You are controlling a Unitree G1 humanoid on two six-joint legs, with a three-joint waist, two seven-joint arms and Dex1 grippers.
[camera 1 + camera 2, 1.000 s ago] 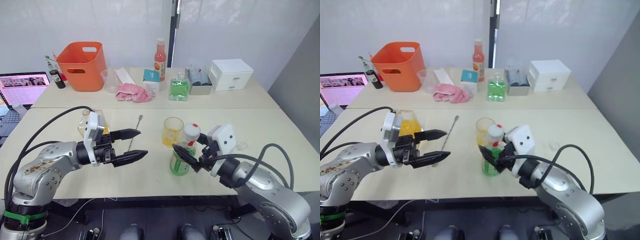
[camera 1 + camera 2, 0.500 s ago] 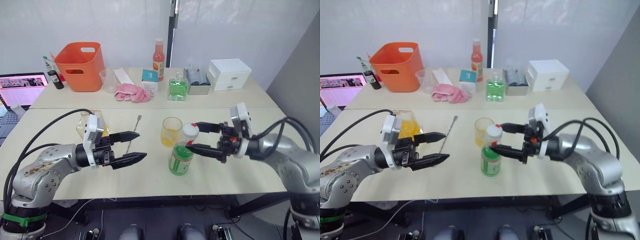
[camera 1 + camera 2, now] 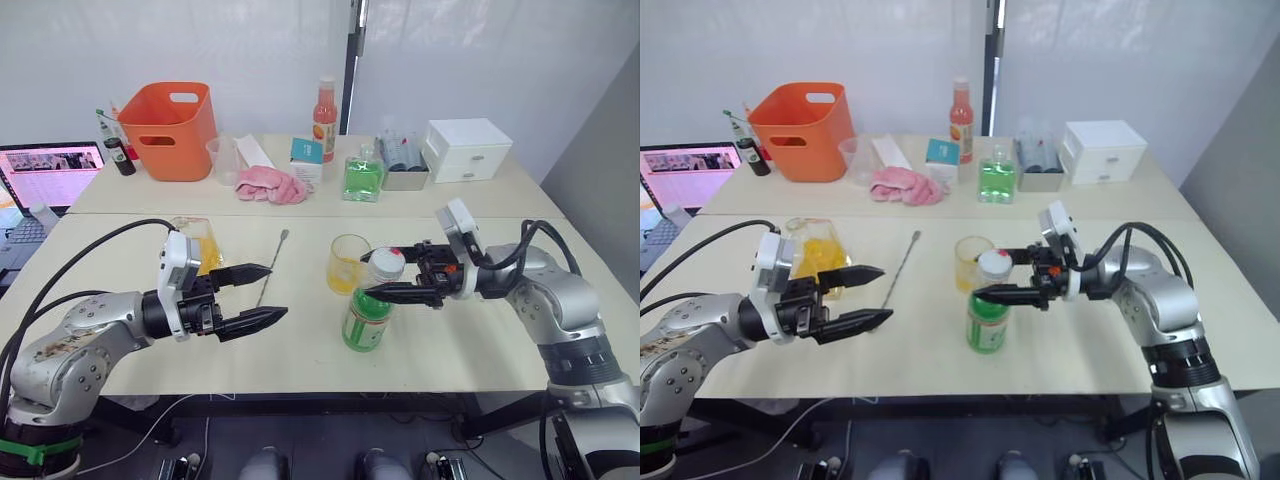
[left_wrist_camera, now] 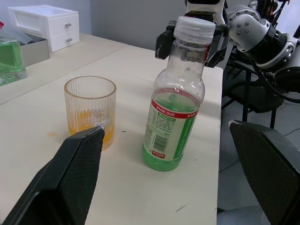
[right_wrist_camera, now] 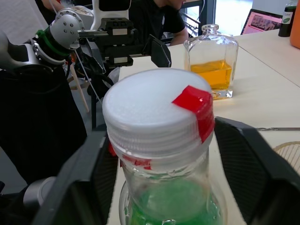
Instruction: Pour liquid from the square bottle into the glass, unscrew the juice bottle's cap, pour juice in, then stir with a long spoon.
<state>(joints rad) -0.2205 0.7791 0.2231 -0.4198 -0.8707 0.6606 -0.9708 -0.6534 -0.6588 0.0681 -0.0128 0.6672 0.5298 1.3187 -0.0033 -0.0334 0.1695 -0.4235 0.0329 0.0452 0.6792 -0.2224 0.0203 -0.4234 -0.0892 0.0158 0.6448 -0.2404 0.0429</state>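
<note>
Bracketing the cap with our open right end effector, we should clamp squarely before twisting; left end effector open.

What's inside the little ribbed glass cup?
The ribbed clear glass tumbler holds a shallow layer of orange-yellow liquid at its bottom; the rest is empty. No spoon is in it.

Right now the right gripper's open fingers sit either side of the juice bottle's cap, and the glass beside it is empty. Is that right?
Not quite. The glass holds a little orange-yellow liquid at the bottom, as the left wrist view shows. The rest stands: the right gripper is open, fingers either side of the juice bottle's cap.
</note>
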